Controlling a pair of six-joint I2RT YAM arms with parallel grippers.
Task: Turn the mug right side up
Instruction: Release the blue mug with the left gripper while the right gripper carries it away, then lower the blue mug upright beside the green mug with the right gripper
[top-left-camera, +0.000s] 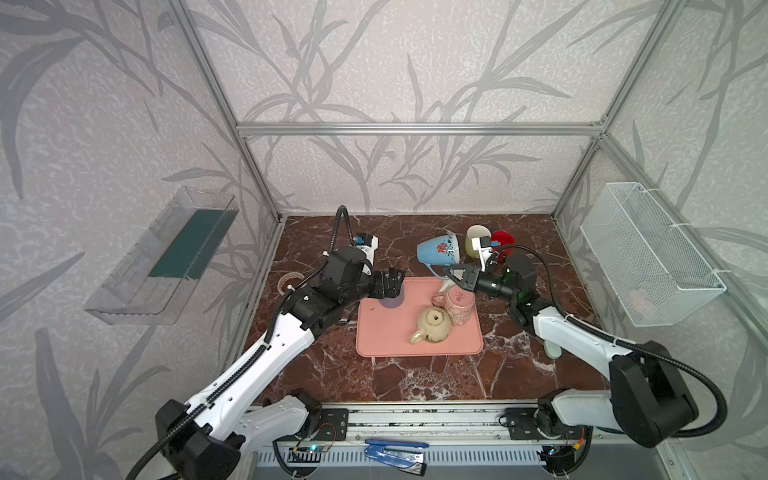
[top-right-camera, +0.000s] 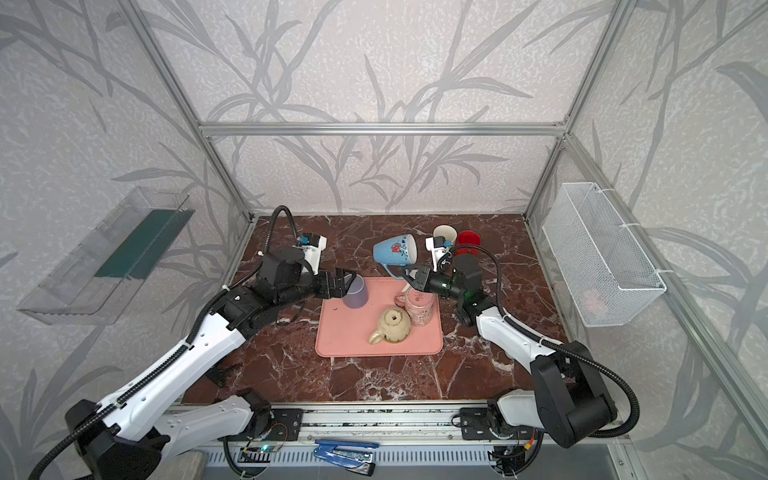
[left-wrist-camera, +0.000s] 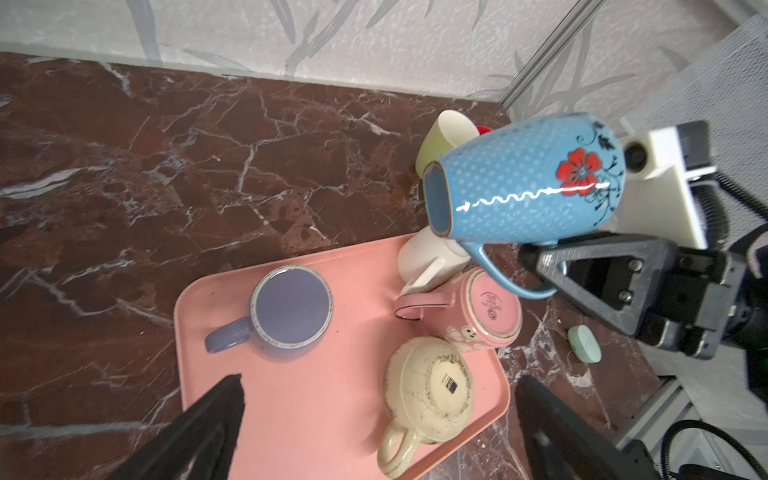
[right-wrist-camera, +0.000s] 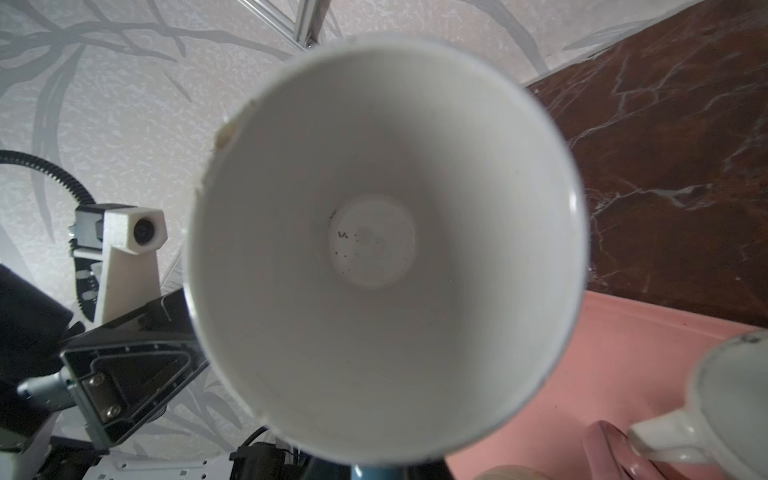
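The right gripper (top-left-camera: 450, 274), clamped on the handle, held the blue mug (top-left-camera: 438, 249) tilted on its side in the air above the tray's (top-left-camera: 415, 347) far edge. Only the left wrist view showed that grip clearly; the mug's white inside filled the right wrist view. The left gripper (top-left-camera: 392, 286) hung wide open near a purple mug (top-left-camera: 390, 302), which it partly hid in a top view.

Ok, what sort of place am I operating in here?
Probably a lab robot cell, not a real kitchen: aluminium frame with wallpapered panels, arms mounted on a rail, and mugs staged on a pink tray.
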